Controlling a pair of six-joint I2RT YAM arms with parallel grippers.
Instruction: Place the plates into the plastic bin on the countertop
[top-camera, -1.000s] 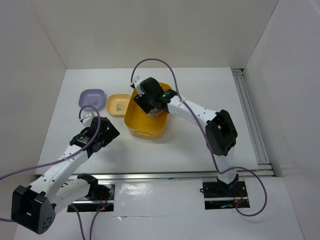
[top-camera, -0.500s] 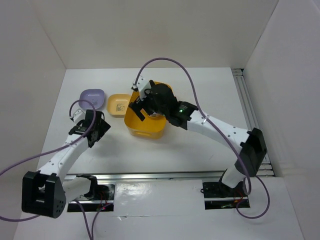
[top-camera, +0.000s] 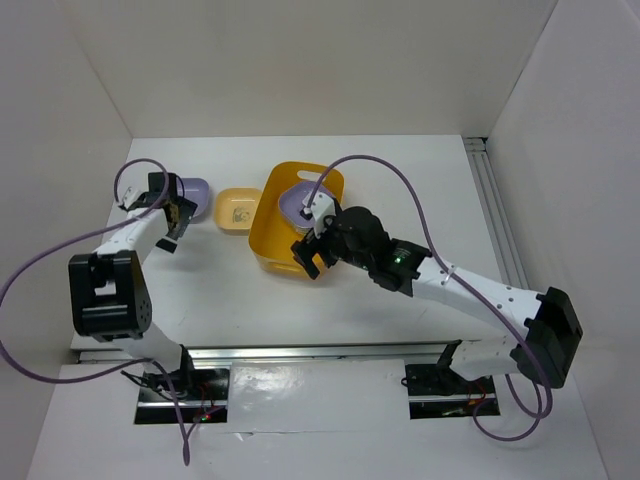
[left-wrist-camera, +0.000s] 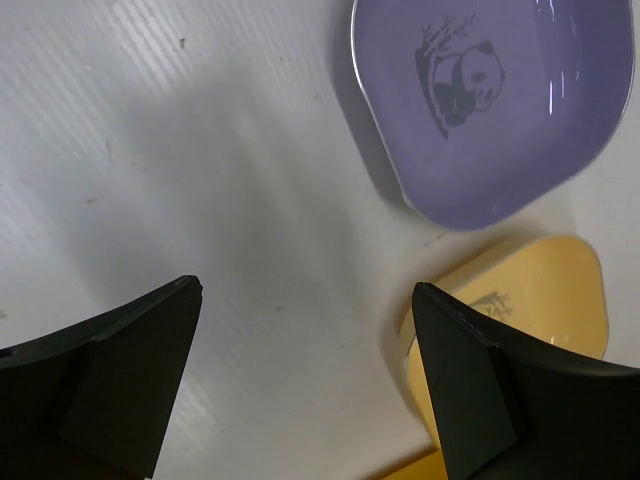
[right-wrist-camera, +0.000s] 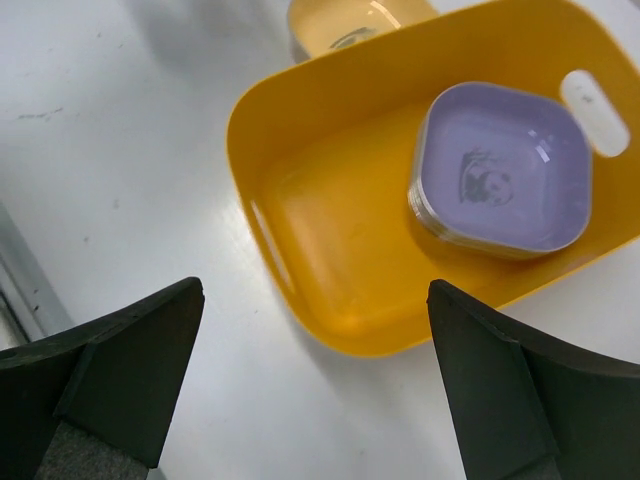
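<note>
Reaching out across the surface (left-wrist-camera: 200, 150), the left claw (left-wrist-camera: 305, 290) now hovers spread and empty by two loose plates: a lavender plate (left-wrist-camera: 490, 100) at its 1 o'clock, a yellow plate (left-wrist-camera: 540, 290) at its 3 o'clock. Rightward, the right claw (right-wrist-camera: 315, 290) has sprung apart and backed out of the plastic bin (right-wrist-camera: 240, 120), holding nothing — that delivery looks done. A stack of plates (right-wrist-camera: 500, 170), lavender on top, rests toward the bin's 2 o'clock corner — the floor beside it is bare.
</note>
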